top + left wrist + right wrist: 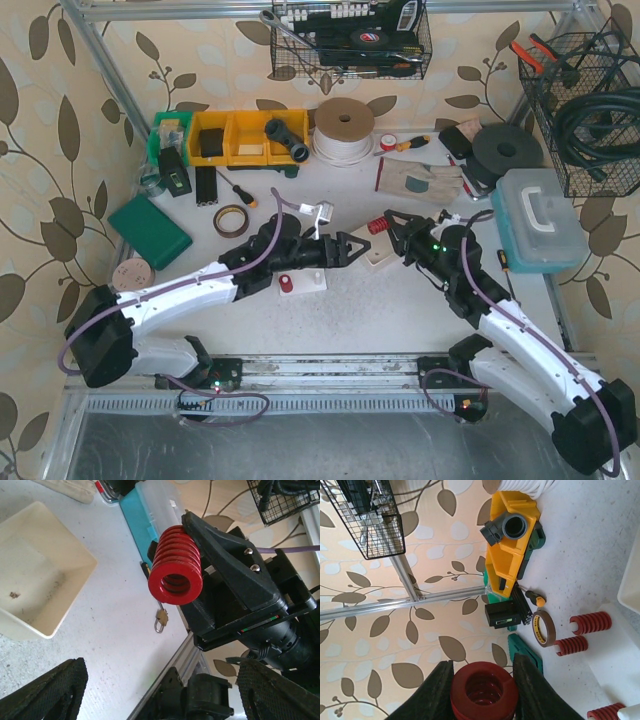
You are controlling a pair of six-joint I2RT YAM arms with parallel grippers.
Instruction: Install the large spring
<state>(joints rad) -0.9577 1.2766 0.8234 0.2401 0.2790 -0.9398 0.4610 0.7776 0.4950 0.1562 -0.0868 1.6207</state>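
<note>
My right gripper [388,226] is shut on the large red spring [378,226] and holds it above the table, beside a beige tray [380,256]. In the right wrist view the spring [482,690] sits end-on between the two black fingers [436,692]. In the left wrist view the spring [175,565] hangs in the right gripper's fingers above the table. My left gripper [352,250] is open and empty, pointing at the tray and the spring. A white base [312,280] with smaller red springs [590,622] lies under the left arm.
A small brass padlock [160,621] lies on the table below the spring. A teal case [540,220] stands right. A tape roll [231,220], screwdriver [238,190], green pad [150,230] and yellow bins [245,137] lie at the back left. Wire baskets [350,40] hang above.
</note>
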